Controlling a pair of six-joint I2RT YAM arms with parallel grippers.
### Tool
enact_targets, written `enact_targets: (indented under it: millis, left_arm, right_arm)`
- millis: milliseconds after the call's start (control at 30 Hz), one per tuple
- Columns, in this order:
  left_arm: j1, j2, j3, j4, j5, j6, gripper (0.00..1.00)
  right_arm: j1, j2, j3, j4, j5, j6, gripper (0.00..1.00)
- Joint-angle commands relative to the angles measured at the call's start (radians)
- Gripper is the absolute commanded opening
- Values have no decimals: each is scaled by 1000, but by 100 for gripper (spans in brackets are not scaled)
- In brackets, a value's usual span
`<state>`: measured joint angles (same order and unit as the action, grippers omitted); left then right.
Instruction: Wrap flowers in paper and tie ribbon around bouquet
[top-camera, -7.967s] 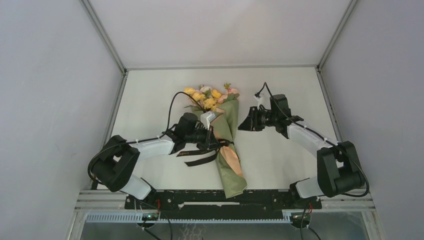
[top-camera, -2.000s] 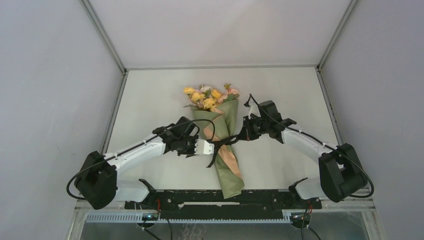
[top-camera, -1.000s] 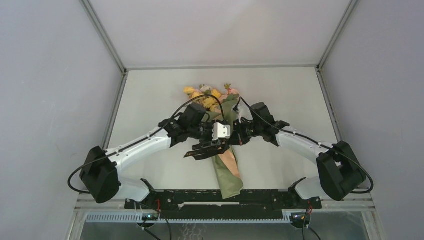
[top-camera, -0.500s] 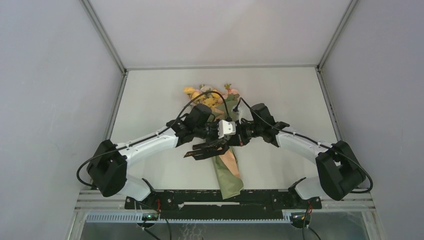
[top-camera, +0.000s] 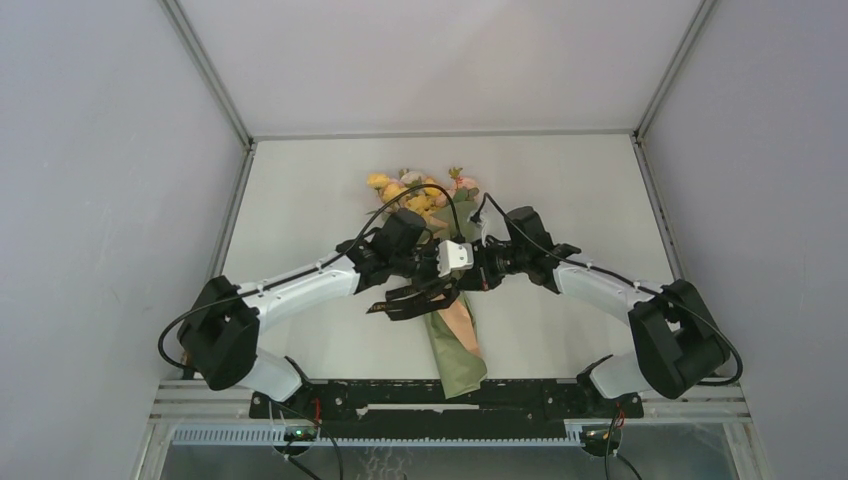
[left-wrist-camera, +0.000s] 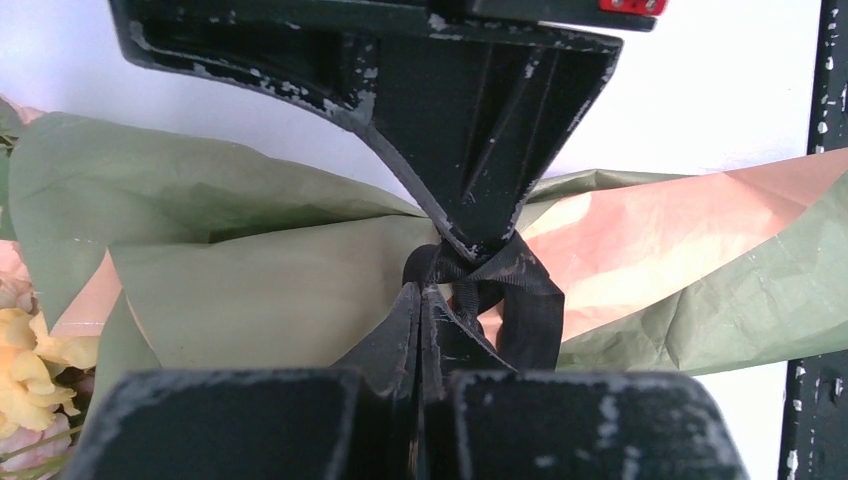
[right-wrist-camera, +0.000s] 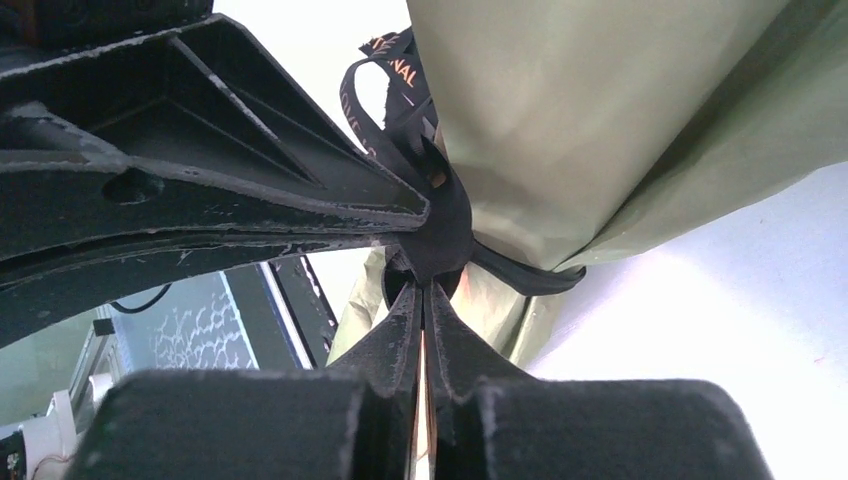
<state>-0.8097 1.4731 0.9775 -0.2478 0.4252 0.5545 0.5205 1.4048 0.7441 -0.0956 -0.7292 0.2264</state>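
The bouquet lies on the table, its flowers at the far end and the olive paper cone pointing toward me. Black ribbon circles its waist, loose ends trailing left. My left gripper and right gripper meet tip to tip at the knot. In the left wrist view the left gripper is shut on the ribbon against the paper, yellow flowers at the left. In the right wrist view the right gripper pinches the ribbon beside the paper.
The white table is boxed in by grey walls on three sides. A black rail runs along the near edge by the arm bases. A black cable arcs over the flowers.
The right gripper moved left to meet the left gripper at the knot, then closed on the ribbon. The left arm moved only slightly, its fingers shut.
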Motion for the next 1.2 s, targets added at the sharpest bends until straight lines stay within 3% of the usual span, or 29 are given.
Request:
enact_targets:
  millis: [0, 200, 433, 600, 933, 967, 1000, 1033, 1167]
  left_arm:
    - [-6, -56, -24, 33, 9, 54, 0]
    - [-5, -79, -36, 5, 8, 97, 0]
    - [-5, -96, -48, -10, 33, 126, 0]
    - [-11, -121, -60, -65, 105, 201, 0]
    - [-11, -114, -83, -169, 83, 335, 0]
    - [-10, -116, -78, -181, 69, 337, 9]
    - [-10, -120, -72, -199, 49, 338, 28]
    - [-10, -129, -67, -220, 25, 343, 40]
    - [26, -185, -52, -333, -38, 355, 64]
  right_arm:
    - [-27, 24, -2, 78, -30, 6, 10]
    - [-46, 53, -2, 134, -48, 37, 16]
    - [-56, 56, -11, 165, -72, 49, 0]
    - [-77, 65, -15, 204, -71, 85, 0]
    - [-85, 55, -20, 208, -3, 118, 0]
    - [-84, 53, -20, 210, -3, 119, 0]
    - [-83, 50, -21, 209, -1, 120, 0]
    - [-84, 46, -24, 206, 1, 119, 0]
    - [-85, 32, -36, 202, 0, 117, 0]
